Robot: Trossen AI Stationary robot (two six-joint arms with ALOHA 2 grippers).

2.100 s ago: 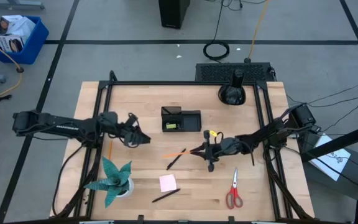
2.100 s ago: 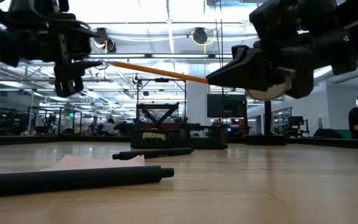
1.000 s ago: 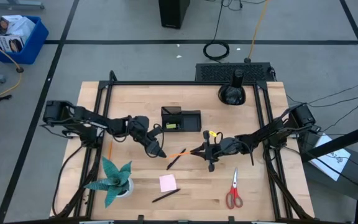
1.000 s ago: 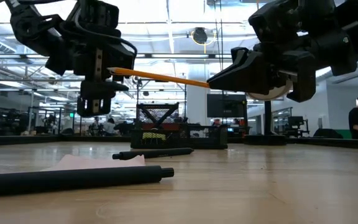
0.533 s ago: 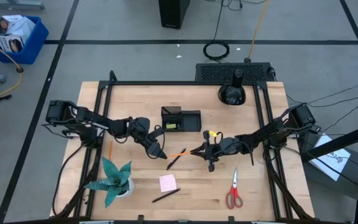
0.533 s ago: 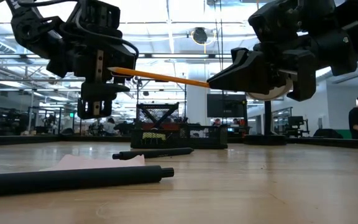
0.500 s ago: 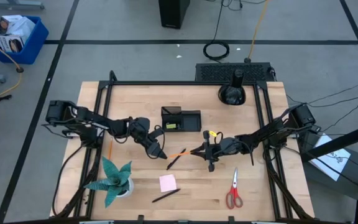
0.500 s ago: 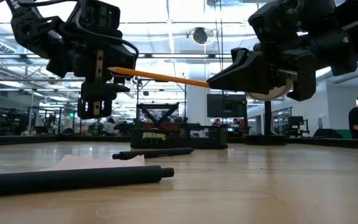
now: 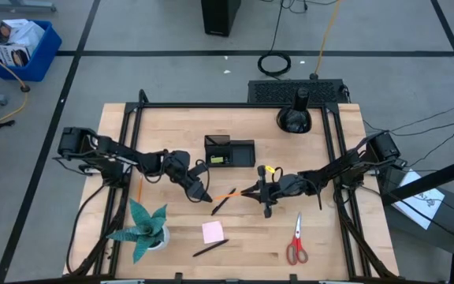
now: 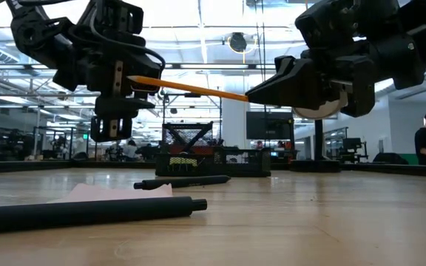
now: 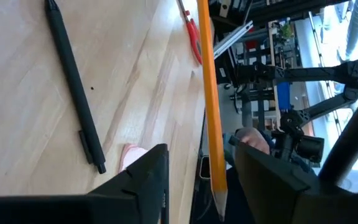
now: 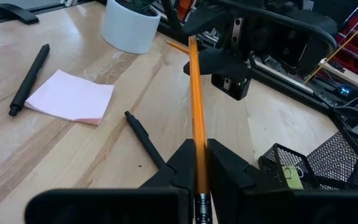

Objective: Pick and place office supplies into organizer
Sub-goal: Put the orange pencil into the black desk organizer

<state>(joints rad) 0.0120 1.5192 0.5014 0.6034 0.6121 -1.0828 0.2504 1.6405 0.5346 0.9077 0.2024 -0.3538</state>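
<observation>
Wooden table (image 9: 329, 237) in a big lab, with a person at a desk far off in the back. The right gripper (image 9: 245, 192) is clamped on an orange pencil (image 9: 225, 193), holding it up in the air over mid-table, just in front of the organizer (image 9: 229, 151). Two seconds back the left gripper (image 9: 203, 195) was off to the side; now it's right at the pencil's sharp end, with the tip between its fingers (image 11: 143, 180), which are apart and not pinching yet. The gap looks a bit narrower than half a second ago. Pens (image 9: 221, 205), sticky pad (image 9: 213, 231) and scissors (image 9: 295, 241) haven't moved.
</observation>
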